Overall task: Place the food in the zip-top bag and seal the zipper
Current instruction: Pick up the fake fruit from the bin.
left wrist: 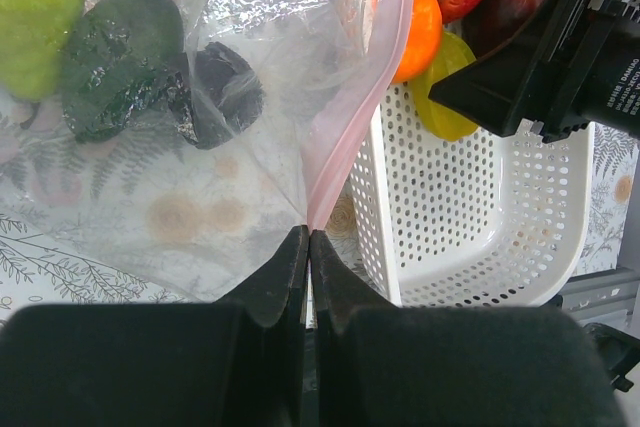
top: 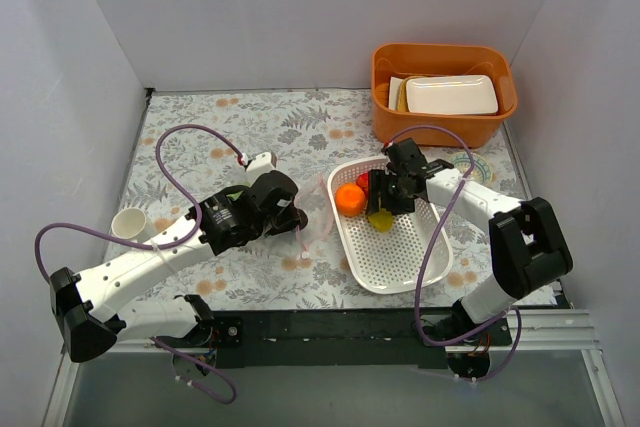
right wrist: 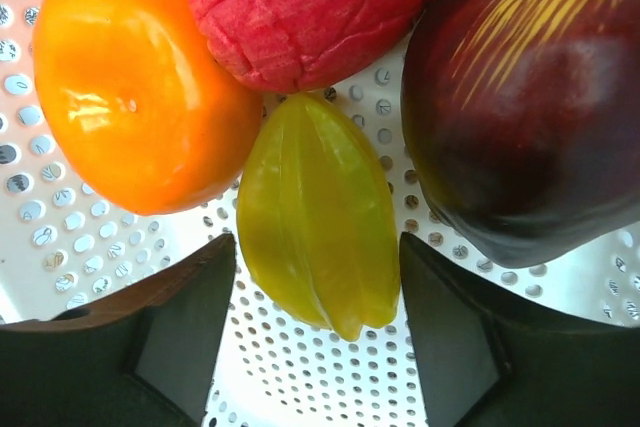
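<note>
My left gripper (left wrist: 308,232) is shut on the pink zipper (left wrist: 365,87) at the mouth edge of the clear zip-top bag (left wrist: 200,167). Inside the bag lie a green pear (left wrist: 35,17), a dark green avocado (left wrist: 120,62) and a dark fruit (left wrist: 225,92). More food sits in the white basket (right wrist: 300,377): an orange (right wrist: 140,87), a red fruit (right wrist: 300,12), a maroon fruit (right wrist: 520,97) and a yellow-green fruit (right wrist: 320,212). My right gripper (right wrist: 318,244) is open, one finger on each side of the yellow-green fruit, with small gaps showing.
The white perforated basket (top: 400,282) lies right of centre on the floral cloth. An orange tub (top: 445,127) holding a white dish stands at the back right. A white cup (top: 130,224) sits at the left beside my left arm.
</note>
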Robot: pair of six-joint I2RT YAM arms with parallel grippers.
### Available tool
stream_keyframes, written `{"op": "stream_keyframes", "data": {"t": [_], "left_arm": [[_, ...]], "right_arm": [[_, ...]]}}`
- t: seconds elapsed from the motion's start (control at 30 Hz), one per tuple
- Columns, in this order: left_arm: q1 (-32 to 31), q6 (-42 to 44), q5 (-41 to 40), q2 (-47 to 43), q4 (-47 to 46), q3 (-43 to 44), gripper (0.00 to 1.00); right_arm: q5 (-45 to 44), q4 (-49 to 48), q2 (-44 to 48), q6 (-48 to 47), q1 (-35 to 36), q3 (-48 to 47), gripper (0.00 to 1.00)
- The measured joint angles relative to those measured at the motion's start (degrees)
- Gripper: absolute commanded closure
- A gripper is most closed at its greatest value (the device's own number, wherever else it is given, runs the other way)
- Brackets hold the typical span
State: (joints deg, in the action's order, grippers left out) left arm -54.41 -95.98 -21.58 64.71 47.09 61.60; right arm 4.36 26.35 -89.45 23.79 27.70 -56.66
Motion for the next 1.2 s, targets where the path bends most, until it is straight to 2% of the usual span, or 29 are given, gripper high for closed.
{"op": "stream_keyframes", "data": {"t": [0.4, 0.8, 1.2], "left_arm": [[0.1, 0.2, 0.2, 0.0, -0.4, 0.0, 1.0], [0.1, 0.2, 0.7, 0.3, -1.0, -0.1, 1.0], [0.3, 0.2, 1.5, 0.7, -1.8, -0.3, 1.0]], "right_arm": [[1.9, -2.5, 1.4, 0.2, 0.0, 3.0, 0.43], [3.4, -1.6, 6.1, 0.6, 0.6, 6.8, 0.47], [2.4, 5.0, 7.8, 0.0, 4.1, 6.7, 0.38]]}}
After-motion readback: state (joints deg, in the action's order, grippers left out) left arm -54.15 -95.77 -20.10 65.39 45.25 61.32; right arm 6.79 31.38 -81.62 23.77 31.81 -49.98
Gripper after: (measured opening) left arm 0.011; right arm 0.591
